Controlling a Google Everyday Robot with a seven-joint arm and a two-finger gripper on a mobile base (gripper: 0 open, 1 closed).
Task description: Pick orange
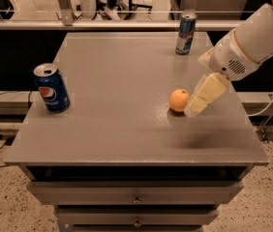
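The orange point(178, 100) is a small round orange fruit lying on the grey table top point(122, 105), right of centre. My gripper point(203, 96) reaches in from the right on the white arm point(252, 40). Its cream-coloured tip is right beside the orange's right side, just above the table top.
A blue Pepsi can point(52, 87) stands near the table's left edge. A slimmer blue and silver can point(186, 33) stands at the far edge, behind the orange. Drawers point(136, 197) sit under the front edge. A railing runs behind the table.
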